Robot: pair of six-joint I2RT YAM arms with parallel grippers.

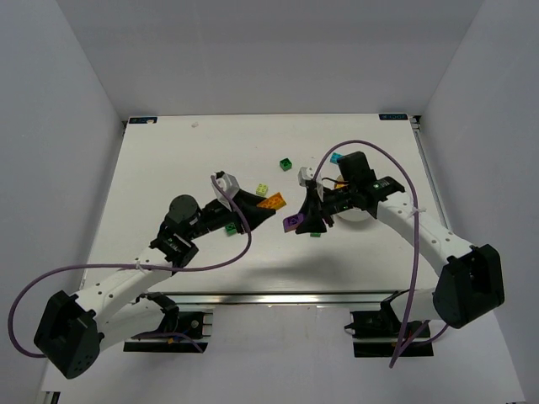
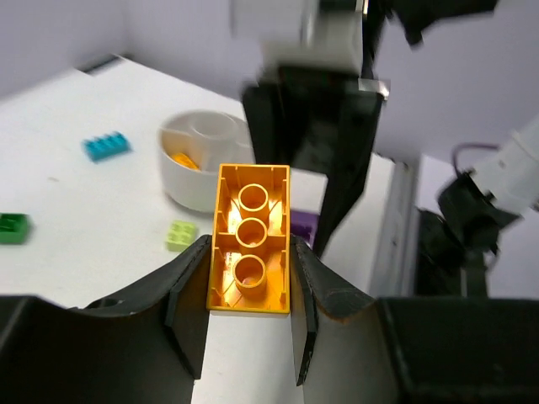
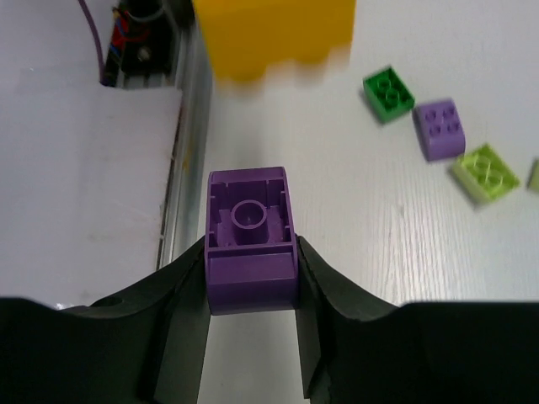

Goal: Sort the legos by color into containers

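My left gripper [image 1: 268, 204] [image 2: 250, 252] is shut on an orange lego [image 2: 250, 240], long, with its hollow underside facing the wrist camera. Just to its right, my right gripper [image 1: 301, 223] [image 3: 251, 252] is shut on a purple lego [image 3: 251, 240] [image 1: 292, 222], also underside up. The white bowl [image 2: 202, 160] holds an orange piece [image 2: 184, 158]; in the top view the bowl [image 1: 352, 219] lies mostly under the right arm. Loose on the table are a cyan lego [image 1: 335, 157] [image 2: 107, 146], green legos [image 1: 286, 163] [image 3: 388, 93], lime legos [image 1: 264, 189] [image 3: 483, 172] and a second purple lego [image 3: 440, 129].
Two more green bricks [image 1: 231, 229] [image 1: 315, 234] lie near the grippers. The two grippers are close together mid-table, and purple cables loop over both arms. The table's metal front rail [image 3: 187, 126] runs beside the right gripper.
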